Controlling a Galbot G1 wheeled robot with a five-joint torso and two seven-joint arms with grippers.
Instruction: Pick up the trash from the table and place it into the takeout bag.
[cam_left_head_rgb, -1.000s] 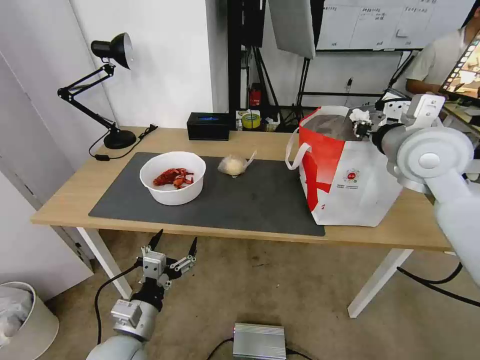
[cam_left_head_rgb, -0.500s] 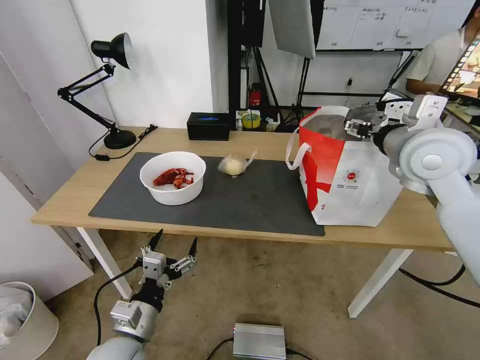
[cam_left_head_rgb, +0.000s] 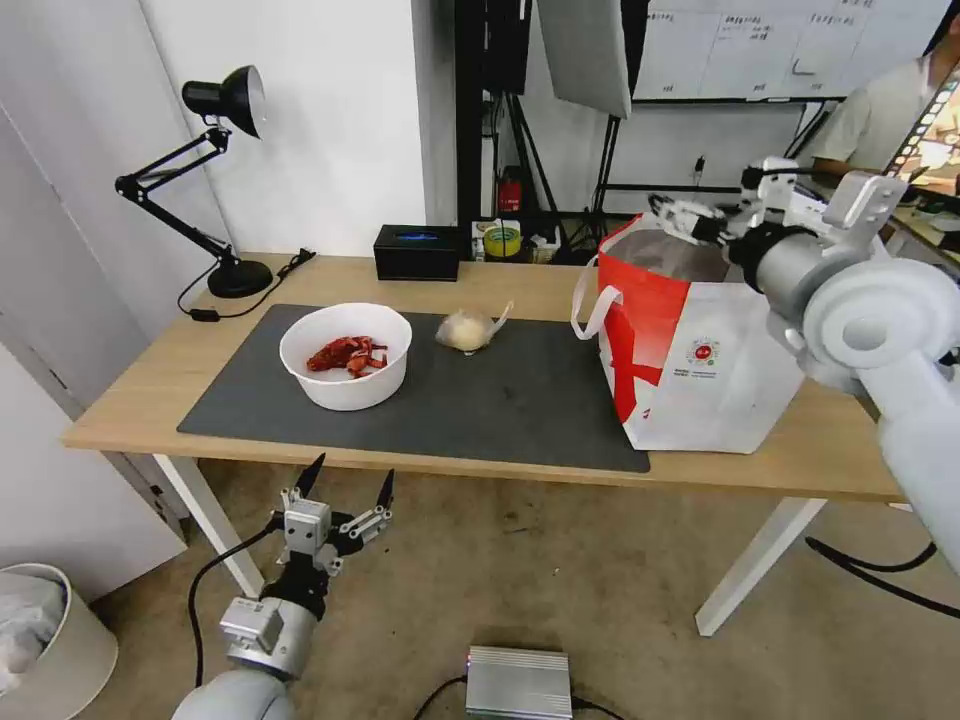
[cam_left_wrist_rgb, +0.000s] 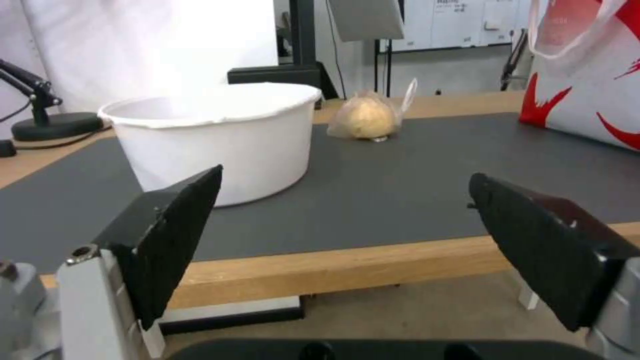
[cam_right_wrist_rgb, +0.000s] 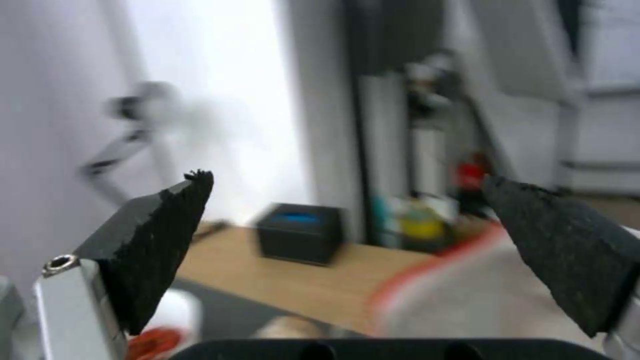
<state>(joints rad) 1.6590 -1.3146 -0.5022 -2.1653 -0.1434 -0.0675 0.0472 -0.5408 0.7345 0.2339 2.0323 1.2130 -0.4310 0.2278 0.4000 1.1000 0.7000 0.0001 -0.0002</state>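
Left gripper (cam_left_head_rgb: 345, 483) hung just in front of the front edge of the table (cam_left_head_rgb: 500, 470), parked a little above table height, black fingers (cam_left_wrist_rgb: 170, 235) spread wide with nothing between them and touching nothing. Seen from the left wrist, pointed across the dark grey mat (cam_left_wrist_rgb: 373, 185) toward the white round bowl (cam_left_wrist_rgb: 220, 135). Farther along, found that bowl (cam_left_head_rgb: 346, 354) on the mat's left part, red shell scraps (cam_left_head_rgb: 346, 354) inside it. Just right of the bowl and apart from it, spotted the knotted clear bag of beige stuff (cam_left_head_rgb: 468, 328) lying on the mat. Behind, at the table's back edge, noted a black box (cam_left_head_rgb: 418, 251) and a tape roll (cam_left_head_rgb: 502, 241). On the right end of the table stood the takeout bag (cam_left_head_rgb: 700, 360), upright and open-topped, silver lining visible, loop handle drooping on its left side. Right gripper (cam_left_head_rgb: 690, 215) was raised above the bag's open mouth, near its rear rim, fingers (cam_right_wrist_rgb: 157, 240) held wide apart and empty, clear of the bag. Could not make out any tissue or clamshell box.
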